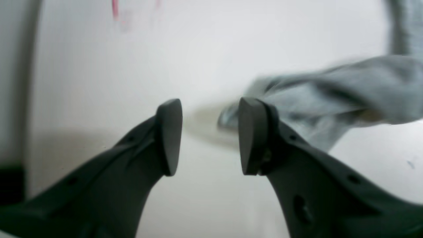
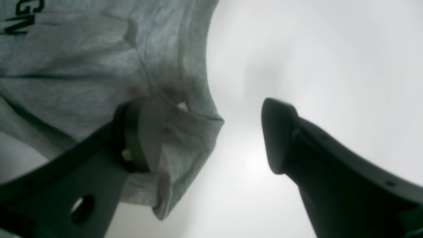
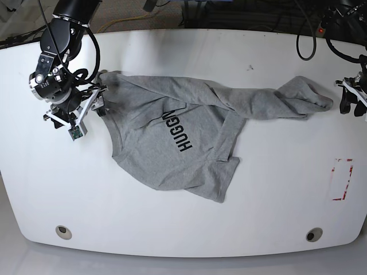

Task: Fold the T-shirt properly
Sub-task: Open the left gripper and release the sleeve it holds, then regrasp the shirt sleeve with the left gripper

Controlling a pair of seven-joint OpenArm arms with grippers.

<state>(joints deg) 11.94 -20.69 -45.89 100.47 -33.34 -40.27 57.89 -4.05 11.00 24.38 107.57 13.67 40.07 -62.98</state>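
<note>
At the table's (image 3: pixel 172 229) left in the base view, the right gripper (image 3: pixel 92 106) sits at the shirt's (image 3: pixel 172 143) edge. Its wrist view shows the jaws spread wide, one finger (image 2: pixel 145 138) raised above the grey cloth, the other clear of the cloth; nothing is pinched between them.

The shirt lies across the middle of the table, crumpled: the body with its black lettering (image 3: pixel 178 132) lies fairly flat but skewed, while one part is twisted into a rope running out to the right.

At the far right the left gripper (image 3: pixel 352 97) sits just beside the end of that rope. Its jaws stand partly open with the tip of the cloth showing between them; the cloth lies below the fingers (image 1: pixel 252 135), not gripped.

This looks like the spreading stage, before any fold. Next, each gripper likely needs to go down and close on its cloth edge, then pull apart to untwist the rope.

A red-marked patch (image 3: pixel 342 179) lies near the right edge, clear of the work. The twist itself is the main obstacle.
</note>
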